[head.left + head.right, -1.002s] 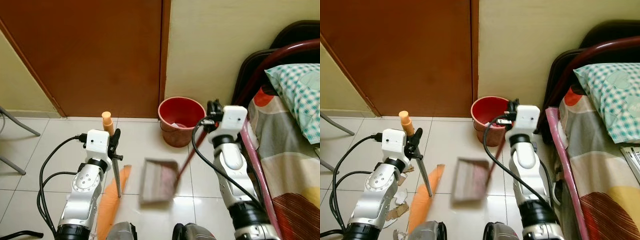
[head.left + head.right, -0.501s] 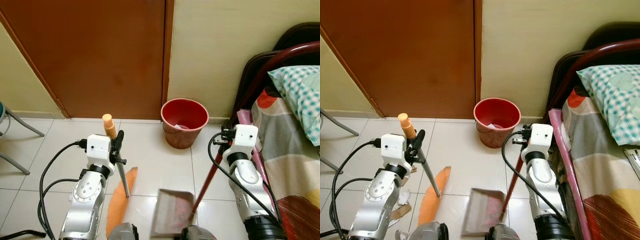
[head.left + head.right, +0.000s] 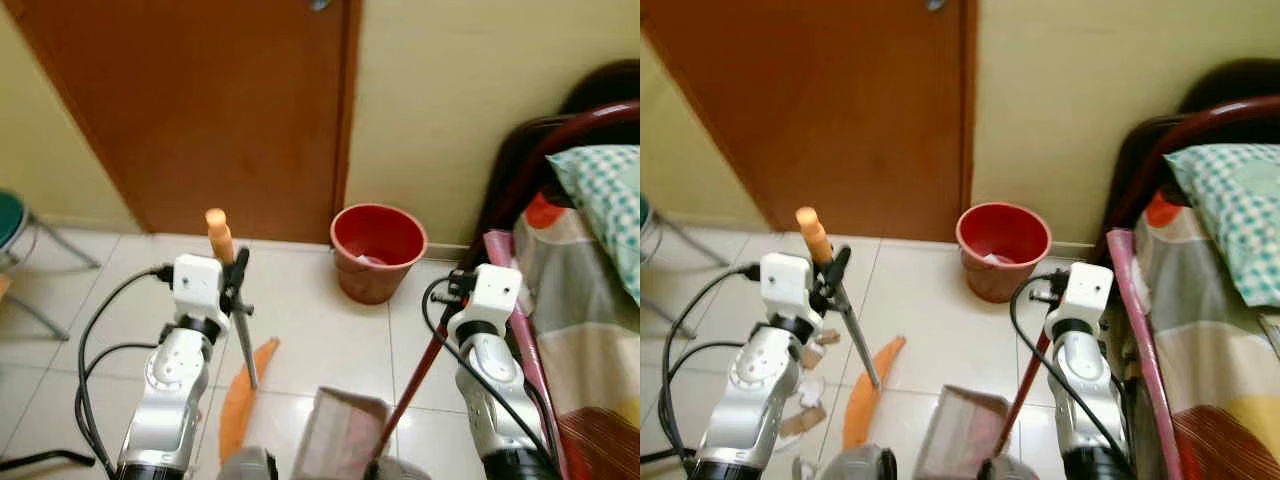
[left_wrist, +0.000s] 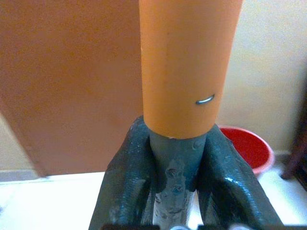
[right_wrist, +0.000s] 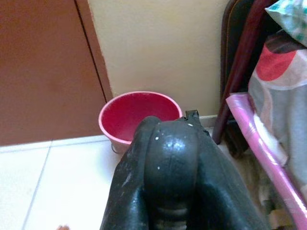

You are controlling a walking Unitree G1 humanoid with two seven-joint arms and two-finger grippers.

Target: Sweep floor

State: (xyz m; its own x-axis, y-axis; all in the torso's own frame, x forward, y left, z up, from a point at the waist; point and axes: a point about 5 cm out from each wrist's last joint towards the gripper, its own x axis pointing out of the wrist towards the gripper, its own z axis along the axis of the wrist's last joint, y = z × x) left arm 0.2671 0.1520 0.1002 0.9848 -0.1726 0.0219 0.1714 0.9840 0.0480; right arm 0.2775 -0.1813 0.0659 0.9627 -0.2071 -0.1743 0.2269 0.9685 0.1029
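My left gripper (image 3: 234, 278) is shut on the grey pole of a broom, just below its orange cap (image 3: 217, 233); in the left wrist view the cap (image 4: 189, 62) stands above the fingers (image 4: 127, 187). The orange bristles (image 3: 240, 412) rest on the white tiles. My right gripper (image 3: 453, 292) is shut on the black top of a dustpan's dark red handle (image 3: 410, 392). The grey dustpan (image 3: 338, 445) sits low near my feet. A red bucket (image 3: 378, 250) stands by the wall, ahead of both grippers and apart from them.
A brown door (image 3: 200, 110) fills the wall ahead. A bed with a pink rail (image 3: 512, 285) and checked pillow (image 3: 610, 185) runs close along my right. A stool (image 3: 15, 225) stands at far left. Paper scraps (image 3: 805, 392) lie by my left arm.
My right gripper has drawn back from the bucket toward me, and the dustpan has come down close to my feet. The left gripper keeps hold of the broom. The camera has shifted slightly.
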